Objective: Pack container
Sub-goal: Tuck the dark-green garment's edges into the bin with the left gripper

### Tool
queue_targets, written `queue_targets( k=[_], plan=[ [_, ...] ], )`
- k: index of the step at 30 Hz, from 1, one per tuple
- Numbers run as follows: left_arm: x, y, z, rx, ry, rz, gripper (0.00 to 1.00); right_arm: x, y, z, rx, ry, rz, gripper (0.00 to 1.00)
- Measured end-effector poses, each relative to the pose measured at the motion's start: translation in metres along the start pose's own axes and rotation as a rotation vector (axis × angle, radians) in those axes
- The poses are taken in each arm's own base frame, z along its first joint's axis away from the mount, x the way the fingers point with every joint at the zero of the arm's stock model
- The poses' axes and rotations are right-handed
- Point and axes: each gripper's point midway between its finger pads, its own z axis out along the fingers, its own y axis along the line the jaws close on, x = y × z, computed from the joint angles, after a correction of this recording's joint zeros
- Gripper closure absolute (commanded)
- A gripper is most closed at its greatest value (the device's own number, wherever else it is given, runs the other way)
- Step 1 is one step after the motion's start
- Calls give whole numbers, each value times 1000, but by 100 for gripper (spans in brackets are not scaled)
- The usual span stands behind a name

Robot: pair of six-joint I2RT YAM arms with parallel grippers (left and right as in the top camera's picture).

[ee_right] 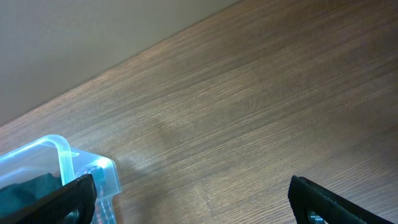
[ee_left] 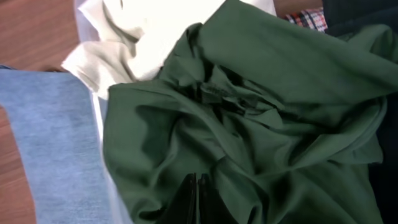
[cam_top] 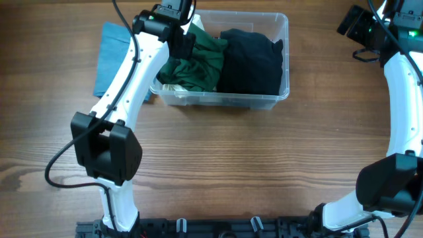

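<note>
Overhead: the container [cam_top: 225, 100] sits at the far middle of the table [cam_top: 231, 172], long side toward the robot base. In the right wrist view only 1 rounded corner of it [ee_right: 59, 155] shows, at lower left.

Contents: 1 black garment [cam_top: 254, 59] fills the right half. 1 green garment [cam_top: 201, 63] is bunched in the left half, touching the black one. In the left wrist view the green garment [ee_left: 267, 124] is heavily creased. A cream cloth [ee_left: 130, 37] lies beyond it against the container wall, and a small patch of plaid fabric [ee_left: 308, 18] shows at the top edge.

Outside: 1 blue cloth [cam_top: 111, 53] lies flat on the table just beside the container's left end, partly under the left arm. It also shows in the left wrist view [ee_left: 50, 143].

Left gripper [cam_top: 182, 45]: inside the container's left end, over the green garment. In its own view the gripper [ee_left: 198, 202] has both fingers pressed together with only a thin line between them, tips above the green folds. I cannot tell whether any fabric is caught between them.

Right gripper [cam_top: 352, 25]: at the far right of the table, well apart from the container. In the wrist view the gripper [ee_right: 193, 205] has its 2 fingers spread wide over bare wood, with nothing between them.
</note>
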Motion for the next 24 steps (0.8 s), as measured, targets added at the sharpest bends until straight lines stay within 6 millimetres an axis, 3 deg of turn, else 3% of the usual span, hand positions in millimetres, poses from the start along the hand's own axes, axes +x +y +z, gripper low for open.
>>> queue_targets(
  k=[6,16,24],
  plan=[
    [6,2,14,-26,34,6,96,0,0,0,0,0,0,0],
    [35,1,72,-77,170,33,96,0,0,0,0,0,0,0],
    [38,1,83,-78,185,32,96,0,0,0,0,0,0,0]
  ],
)
